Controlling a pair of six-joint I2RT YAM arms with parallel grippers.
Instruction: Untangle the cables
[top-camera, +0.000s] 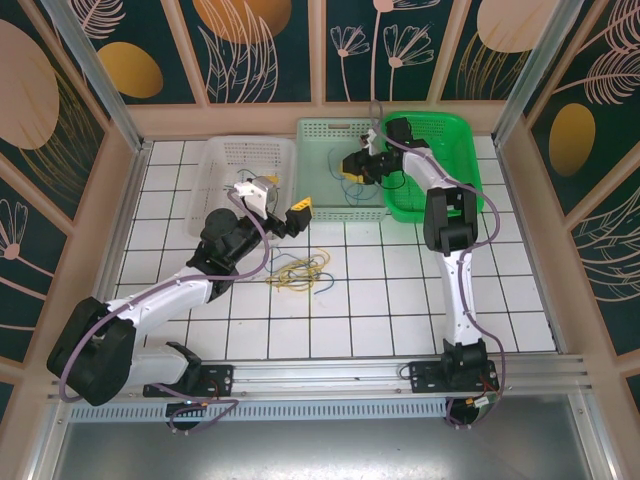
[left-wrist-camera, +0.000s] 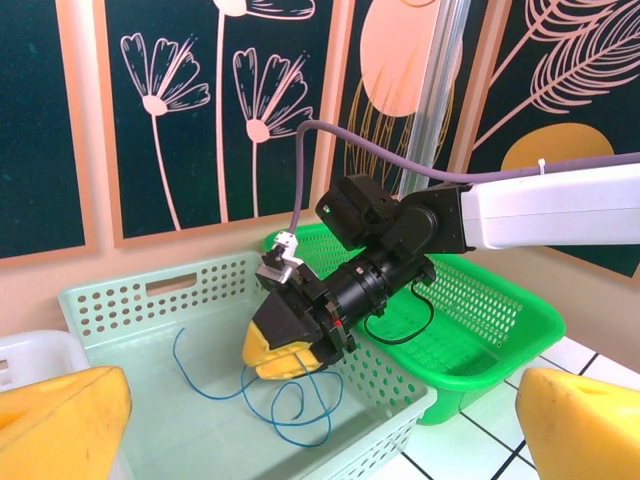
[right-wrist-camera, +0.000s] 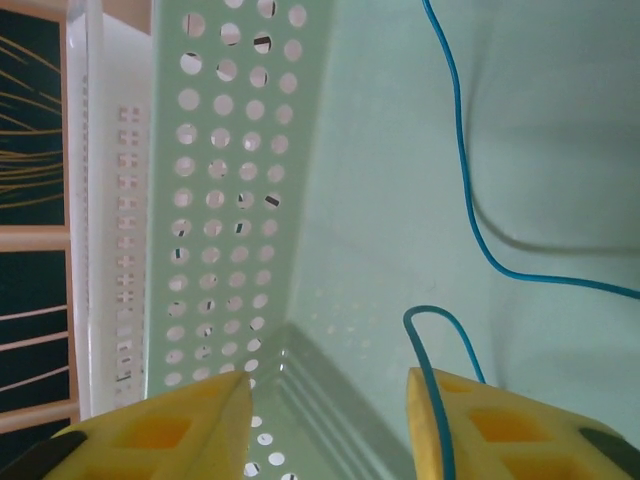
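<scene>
Right claw: my right gripper hangs low inside the pale green basket, jaws part open, nothing pinched between the pads.
Blue cable: the blue cable lies on the basket floor, one loop crossing one of that claw's fingers.
Doing it well: I judge I should lift straight up, so the loop slips off rather than snags.
Left claw: my left gripper hovers wide open and empty above where the white and pale green baskets meet.
Other cables: a yellow, blue and green tangle lies on the table, near that claw.
Writing: none I can read.
</scene>
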